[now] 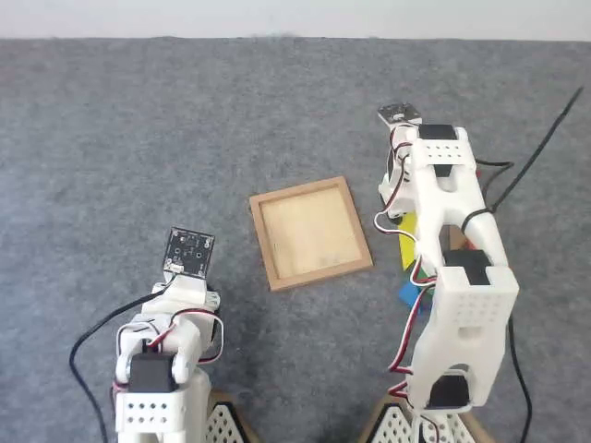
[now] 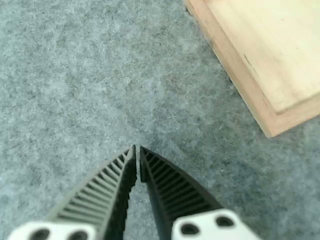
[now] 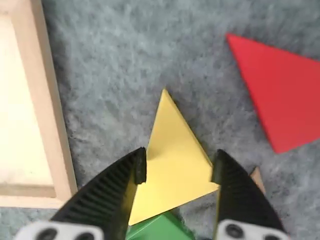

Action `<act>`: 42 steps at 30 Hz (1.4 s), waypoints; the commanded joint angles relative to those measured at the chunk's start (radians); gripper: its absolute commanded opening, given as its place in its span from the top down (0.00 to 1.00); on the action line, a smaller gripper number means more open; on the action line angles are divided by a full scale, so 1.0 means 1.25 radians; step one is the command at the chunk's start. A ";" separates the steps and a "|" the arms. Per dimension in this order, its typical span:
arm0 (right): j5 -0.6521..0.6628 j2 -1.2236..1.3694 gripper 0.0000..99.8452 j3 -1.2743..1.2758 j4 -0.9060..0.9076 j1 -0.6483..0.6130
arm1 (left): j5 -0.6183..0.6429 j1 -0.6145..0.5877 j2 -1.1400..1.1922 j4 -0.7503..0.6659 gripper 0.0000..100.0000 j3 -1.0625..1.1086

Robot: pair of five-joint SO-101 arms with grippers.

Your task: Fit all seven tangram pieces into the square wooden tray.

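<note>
High view: the square wooden tray (image 1: 261, 242) lies near the middle of the grey felt surface (image 1: 138, 138), and its pale floor is bare. None of the seven pieces sits inside it, so the task appears to be at its very beginning, with all seven placements left to do.

The pieces that can be seen are gathered on the surface between the tray and the right edge, largely under the right arm. In the right wrist view a yellow triangular piece (image 3: 172, 150) lies flat just beside the tray's rim, a larger red triangular piece (image 3: 280, 90) lies apart from it, and the corner of a green piece (image 3: 155, 229) touches or overlaps the yellow one. A small blue piece (image 1: 409, 294) peeks out beside the arm in the high view. Part of a brown piece also shows under the right arm. The other pieces are hidden, so the count cannot be confirmed.

The right gripper (image 3: 179, 167) is spread wide, one finger on either side of the yellow triangle without closing on it; this looks like the first pick. The left gripper (image 2: 136, 152) is pressed together and holds nothing, low over bare felt off the tray's corner nearest the front left of the surface.
</note>
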 commanded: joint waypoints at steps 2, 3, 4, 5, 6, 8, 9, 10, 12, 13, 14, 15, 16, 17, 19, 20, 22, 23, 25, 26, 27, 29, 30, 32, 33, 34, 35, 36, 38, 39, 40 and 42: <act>-0.033 -0.058 0.75 0.009 0.015 0.019 | 0.007 -0.002 -0.016 0.004 0.99 -0.009; -0.033 -0.077 0.75 0.026 0.012 0.023 | 0.007 -0.002 -0.016 0.004 0.99 -0.009; -0.036 -0.098 0.75 0.047 0.008 0.024 | 0.007 -0.002 -0.016 0.004 0.99 -0.009; -0.041 -0.118 0.74 0.072 -0.003 0.024 | 0.007 -0.002 -0.016 0.004 0.99 -0.009; -0.041 -0.138 0.74 0.103 -0.018 0.023 | 0.007 -0.002 -0.016 0.004 0.99 -0.009; -0.053 -0.171 0.74 0.173 -0.064 0.021 | 0.007 -0.002 -0.016 0.004 0.99 -0.009; -0.075 -0.184 0.74 0.201 -0.090 0.021 | 0.007 -0.002 -0.016 0.004 0.99 -0.009; -0.097 -0.192 0.74 0.227 -0.117 0.026 | 0.007 -0.002 -0.016 0.004 0.99 -0.009; -0.123 -0.196 0.72 0.255 -0.163 0.031 | 0.007 -0.002 -0.016 0.004 0.99 -0.009; -0.126 -0.195 0.71 0.261 -0.176 0.031 | 0.007 -0.002 -0.016 0.004 0.99 -0.009; -0.128 -0.195 0.70 0.266 -0.184 0.029 | 0.007 -0.002 -0.016 0.004 0.99 -0.009; -0.129 -0.191 0.69 0.269 -0.186 0.025 | 0.007 -0.002 -0.016 0.004 0.99 -0.009; -0.129 -0.185 0.70 0.269 -0.185 0.024 | 0.007 -0.002 -0.016 0.004 0.99 -0.009; -0.129 -0.176 0.70 0.269 -0.185 0.023 | 0.007 -0.002 -0.016 0.004 0.99 -0.009; -0.125 -0.152 0.71 0.269 -0.184 0.023 | 0.007 -0.002 -0.016 0.004 0.99 -0.009; -0.125 -0.139 0.72 0.269 -0.187 0.023 | 0.007 -0.002 -0.016 0.004 0.99 -0.009; -0.124 -0.126 0.73 0.266 -0.190 0.023 | 0.007 -0.002 -0.016 0.004 0.99 -0.009; -0.124 -0.121 0.74 0.261 -0.188 0.020 | 0.007 -0.002 -0.016 0.004 0.99 -0.009; -0.124 -0.114 0.76 0.253 -0.185 0.009 | 0.007 -0.002 -0.016 0.004 0.99 -0.009; -0.124 -0.111 0.77 0.253 -0.185 0.007 | 0.007 -0.002 -0.016 0.004 0.99 -0.009; -0.124 -0.110 0.78 0.253 -0.185 0.002 | 0.007 -0.002 -0.016 0.004 0.99 -0.009; -0.124 -0.109 0.80 0.253 -0.185 -0.003 | 0.007 -0.002 -0.016 0.004 0.99 -0.009; -0.124 -0.111 0.81 0.252 -0.185 -0.003 | 0.007 -0.002 -0.016 0.004 0.99 -0.009; -0.123 -0.116 0.85 0.250 -0.182 -0.003 | 0.007 -0.002 -0.016 0.004 0.99 -0.009; -0.123 -0.117 0.88 0.250 -0.181 -0.003 | 0.007 -0.002 -0.016 0.004 0.99 -0.009; -0.124 -0.118 0.91 0.248 -0.181 -0.003 | 0.007 -0.002 -0.016 0.004 0.99 -0.009; -0.128 -0.125 0.95 0.243 -0.180 -0.003 | 0.007 -0.002 -0.016 0.004 0.99 -0.009; -0.128 -0.134 0.98 0.241 -0.179 -0.003 | 0.007 -0.002 -0.016 0.004 0.99 -0.009; -0.129 -0.168 0.99 0.236 -0.168 -0.003 | 0.007 -0.002 -0.016 0.004 0.99 -0.009; -0.130 -0.188 0.99 0.232 -0.158 -0.004 | 0.007 -0.002 -0.016 0.004 0.99 -0.009; -0.131 -0.211 0.99 0.228 -0.145 -0.006 | 0.007 -0.002 -0.016 0.004 0.99 -0.009; -0.161 -0.256 0.99 0.217 -0.123 -0.019 | 0.007 -0.002 -0.016 0.004 0.99 -0.009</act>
